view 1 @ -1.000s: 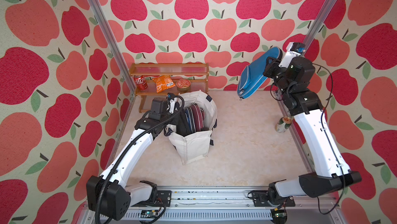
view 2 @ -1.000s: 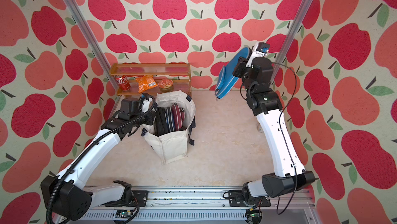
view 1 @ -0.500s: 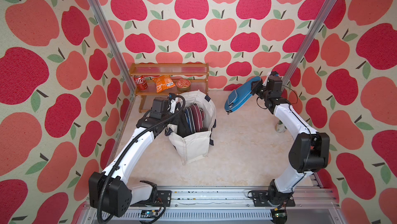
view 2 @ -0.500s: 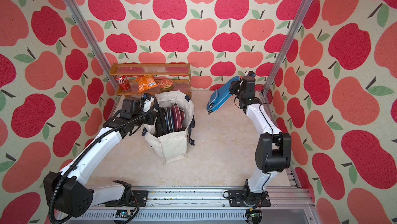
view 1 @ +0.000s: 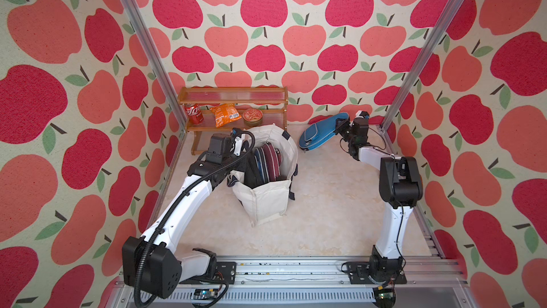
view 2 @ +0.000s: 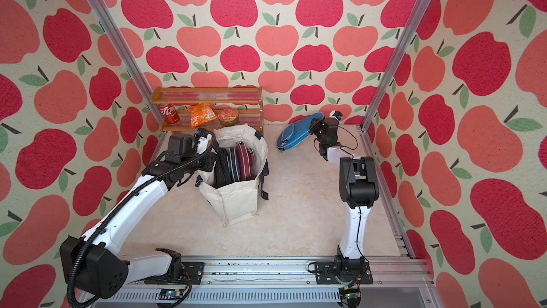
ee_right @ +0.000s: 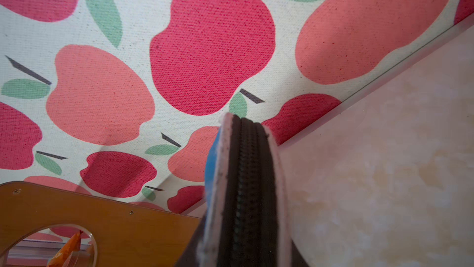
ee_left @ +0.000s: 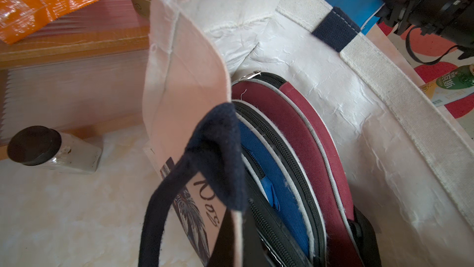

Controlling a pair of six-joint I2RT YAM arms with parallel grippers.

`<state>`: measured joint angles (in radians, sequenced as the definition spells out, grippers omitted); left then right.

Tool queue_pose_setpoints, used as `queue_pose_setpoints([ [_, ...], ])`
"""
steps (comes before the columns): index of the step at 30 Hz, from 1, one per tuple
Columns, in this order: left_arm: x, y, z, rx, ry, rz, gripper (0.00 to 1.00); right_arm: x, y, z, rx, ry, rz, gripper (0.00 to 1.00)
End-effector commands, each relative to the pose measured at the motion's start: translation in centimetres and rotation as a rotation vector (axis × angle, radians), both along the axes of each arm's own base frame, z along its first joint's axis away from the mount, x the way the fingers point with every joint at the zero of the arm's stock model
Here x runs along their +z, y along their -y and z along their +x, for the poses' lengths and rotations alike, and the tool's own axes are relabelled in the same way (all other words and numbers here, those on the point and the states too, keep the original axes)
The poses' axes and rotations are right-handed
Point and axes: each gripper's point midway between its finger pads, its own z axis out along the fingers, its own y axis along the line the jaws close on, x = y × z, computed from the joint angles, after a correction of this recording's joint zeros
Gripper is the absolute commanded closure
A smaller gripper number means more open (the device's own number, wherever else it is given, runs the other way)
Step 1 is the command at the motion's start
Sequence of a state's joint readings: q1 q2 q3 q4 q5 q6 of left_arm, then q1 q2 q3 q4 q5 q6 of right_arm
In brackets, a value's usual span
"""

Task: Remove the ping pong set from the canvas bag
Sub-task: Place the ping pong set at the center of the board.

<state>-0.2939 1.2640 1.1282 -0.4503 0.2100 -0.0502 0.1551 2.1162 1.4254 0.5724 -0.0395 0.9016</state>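
Right tool point(view 1: 340, 128) is clamped partway closed on the narrow end of the blue ping pong case point(view 1: 317, 133). The case slants away from it, down toward the counter point(view 1: 325, 203). It is outside the canvas bag point(view 1: 266, 203) and lies between this tool and the wooden shelf point(view 1: 233, 96). Whether its far end touches the counter cannot be told. Left tool point(view 1: 240, 164) is closed tight on the bag's rim, beside a navy strap point(ee_left: 218, 150). Just beyond it, more zipped cases point(ee_left: 295, 129) stand on edge inside the bag.
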Motion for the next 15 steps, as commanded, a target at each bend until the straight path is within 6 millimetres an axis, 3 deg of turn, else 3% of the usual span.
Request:
queue_pose_setpoints([
  [1, 1.9, 0.4, 0.5, -0.03, 0.077, -0.009, 1.0, 5.7, -0.5, 1.5, -0.01, 0.191, 0.094, 0.94],
  [6, 2.0, 0.2, 0.4, -0.027, 0.085, 0.001, 1.0, 1.9, -1.1, 2.4, 0.011, 0.144, 0.156, 0.9],
  [15, 2.2, 0.4, 0.3, -0.035, 0.09, -0.002, 1.0, -2.1, -1.6, 2.8, 0.044, 0.097, 0.243, 0.85],
])
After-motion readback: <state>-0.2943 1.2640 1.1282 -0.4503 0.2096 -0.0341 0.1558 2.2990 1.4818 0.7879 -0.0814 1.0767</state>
